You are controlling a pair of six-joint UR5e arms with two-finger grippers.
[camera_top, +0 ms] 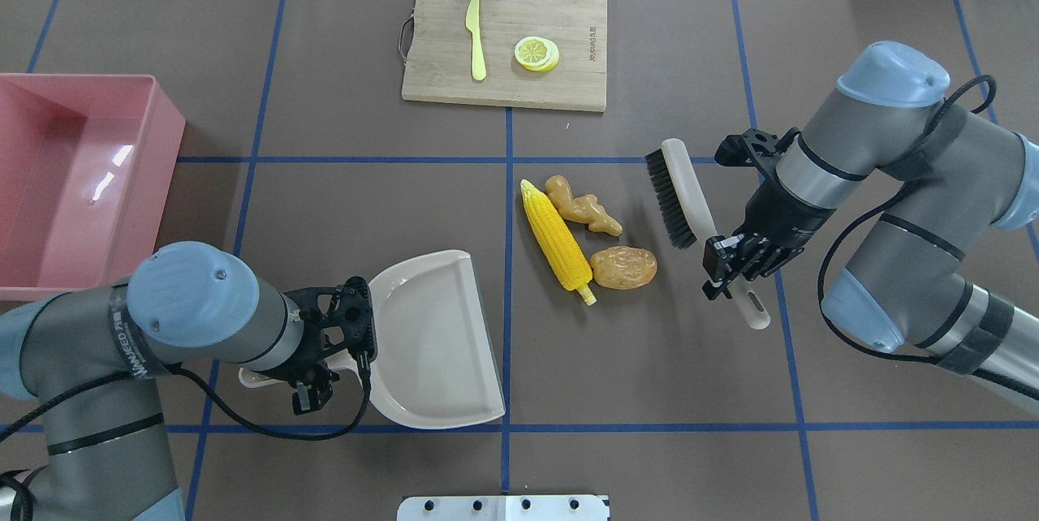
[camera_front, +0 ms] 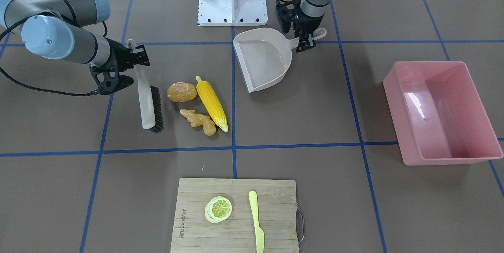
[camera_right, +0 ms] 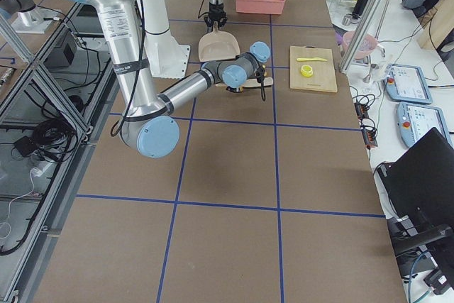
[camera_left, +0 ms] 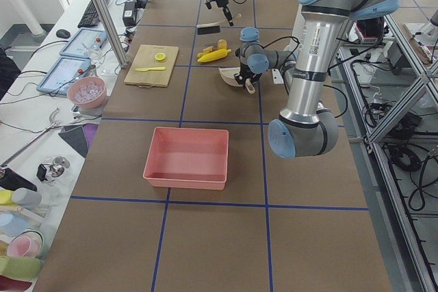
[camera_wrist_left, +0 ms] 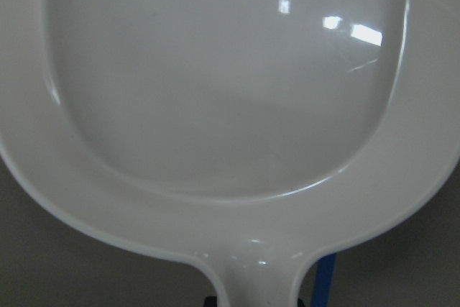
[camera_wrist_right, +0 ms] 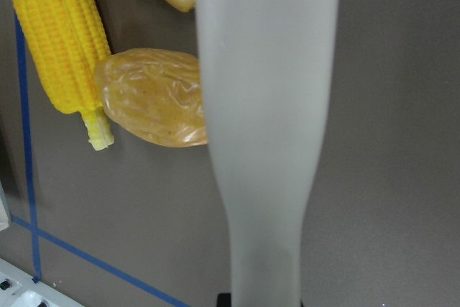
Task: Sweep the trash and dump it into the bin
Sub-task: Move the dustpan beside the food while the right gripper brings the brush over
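Trash (camera_top: 560, 249): three toy foods, a corn cob (camera_top: 552, 233), a potato (camera_top: 623, 267) and a ginger root (camera_top: 583, 209), clustered mid-table, a little toward the right end. They lie between the brush (camera_top: 680, 192) and the dustpan (camera_top: 438, 342), apart from both.

Right gripper (camera_top: 735, 261): fingers clamped on the brush handle, bristles facing the pile. Left gripper (camera_top: 325, 371): fingers closed on the dustpan handle, pan mouth open toward the pile and a little above the table as far as I can tell.

The bin (camera_top: 169, 139) sits at the left end, well apart from the pan.

Handling, my judgement: the pieces look like light, stiff, smooth plastic. I expect the corn to roll and the ginger to snag. I would not pinch them. I would push broadside with the bristles from the right-end side, into the pan. Carry the pan level, since smooth pieces may slide out.
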